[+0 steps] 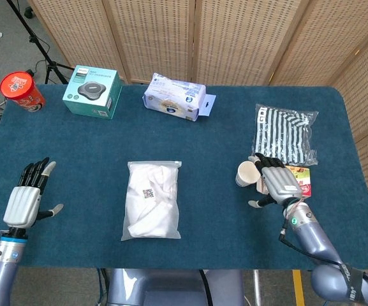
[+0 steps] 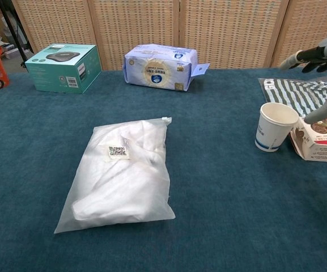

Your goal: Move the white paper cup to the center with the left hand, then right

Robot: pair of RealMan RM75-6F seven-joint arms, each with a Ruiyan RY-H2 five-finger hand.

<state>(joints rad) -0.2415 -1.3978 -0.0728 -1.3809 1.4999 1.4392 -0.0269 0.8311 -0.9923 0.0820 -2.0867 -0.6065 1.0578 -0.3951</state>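
- The white paper cup [image 2: 276, 126] stood upright, mouth up, on the right of the surface [image 1: 222, 146], just left of a snack box [image 2: 322, 138].
- The right hand [image 1: 278, 183] hovered beside it, fingers spread, holding nothing.
- The left hand [image 1: 25, 197] lay open, near left.

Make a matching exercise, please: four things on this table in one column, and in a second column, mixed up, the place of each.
Things:
1. paper cup
2. red tub
3. clear bag of white cloth
4. striped bag

Places:
A. far left corner of the table
B. middle of the table
C. right side, further back than the cup
D. right side, next to the snack box, in front of the right hand

Pairs: 1-D, 2-A, 3-B, 4-C
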